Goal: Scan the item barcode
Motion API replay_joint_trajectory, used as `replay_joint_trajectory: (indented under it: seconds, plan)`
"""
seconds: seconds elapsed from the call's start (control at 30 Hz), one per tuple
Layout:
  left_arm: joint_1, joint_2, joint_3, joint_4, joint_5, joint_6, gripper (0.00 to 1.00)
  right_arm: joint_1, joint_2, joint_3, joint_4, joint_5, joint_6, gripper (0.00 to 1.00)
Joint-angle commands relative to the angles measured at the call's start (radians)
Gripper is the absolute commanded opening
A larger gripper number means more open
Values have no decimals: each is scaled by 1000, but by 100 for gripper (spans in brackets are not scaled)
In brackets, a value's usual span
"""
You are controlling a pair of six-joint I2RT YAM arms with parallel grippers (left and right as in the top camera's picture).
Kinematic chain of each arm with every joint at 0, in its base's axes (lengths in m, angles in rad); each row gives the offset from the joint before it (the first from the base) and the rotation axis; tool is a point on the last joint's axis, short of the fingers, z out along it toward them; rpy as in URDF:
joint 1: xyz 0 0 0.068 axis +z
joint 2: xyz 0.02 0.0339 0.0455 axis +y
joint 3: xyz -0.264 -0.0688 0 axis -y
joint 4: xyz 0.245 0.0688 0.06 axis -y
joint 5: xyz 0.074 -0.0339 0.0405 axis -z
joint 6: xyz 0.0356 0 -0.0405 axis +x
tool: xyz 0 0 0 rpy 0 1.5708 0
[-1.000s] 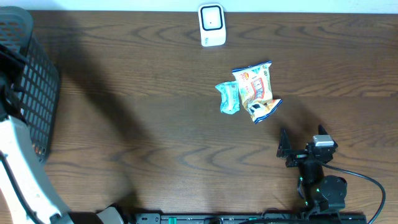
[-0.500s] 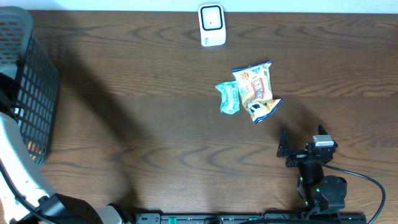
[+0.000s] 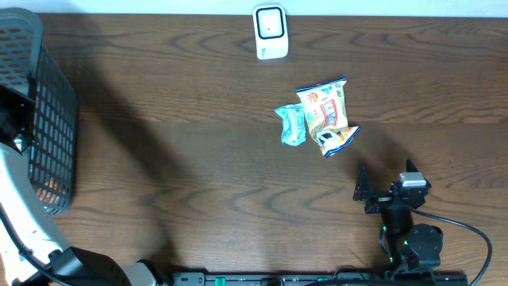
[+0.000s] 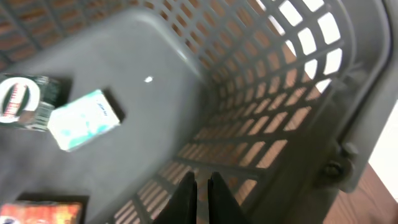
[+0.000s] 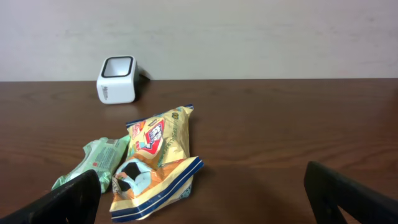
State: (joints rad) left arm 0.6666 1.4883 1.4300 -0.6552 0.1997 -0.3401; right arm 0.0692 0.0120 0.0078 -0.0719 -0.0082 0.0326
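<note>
The yellow snack bag [image 3: 325,111] and green packet [image 3: 290,125] lie touching in the middle of the desk [image 3: 198,159], well apart from the barcode scanner [image 3: 270,32]. Nothing is held up to the scanner, so the whole scan looks to be ahead. The right hand [image 3: 386,179] waits nearby, spread wide and empty. Only the left wrist view looks inside the basket [image 4: 292,93]: a teal-and-white box [image 4: 84,119] on its floor, and the left hand [image 4: 201,193] pinched closed with nothing visibly gripped.
</note>
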Motion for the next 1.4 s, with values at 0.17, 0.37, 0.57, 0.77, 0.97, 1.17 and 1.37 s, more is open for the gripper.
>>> replay_joint_trajectory:
  seconds: [0.17,0.37,0.57,0.77,0.97,1.17,1.37]
  plan:
    - [-24,-2,-6,-25,268,105,7,-6,-5,-2,-3,2,-12,99]
    - [-21,-2,-6,24,169,114,9,-6,-5,-2,-3,2,-12,99]
    - [-21,2,-6,104,-77,16,13,-6,-5,-2,-3,2,-11,99]
    - [-23,60,-6,187,-29,13,12,-6,-5,-2,-3,2,-12,99]
    - [-23,155,-6,254,143,13,12,-6,-5,-2,-3,2,-12,99]
    - [-23,185,-6,326,347,13,11,-6,-5,-2,-3,2,-11,99]
    - [-31,185,-6,322,489,13,9,-6,-5,-2,-3,2,-12,99]
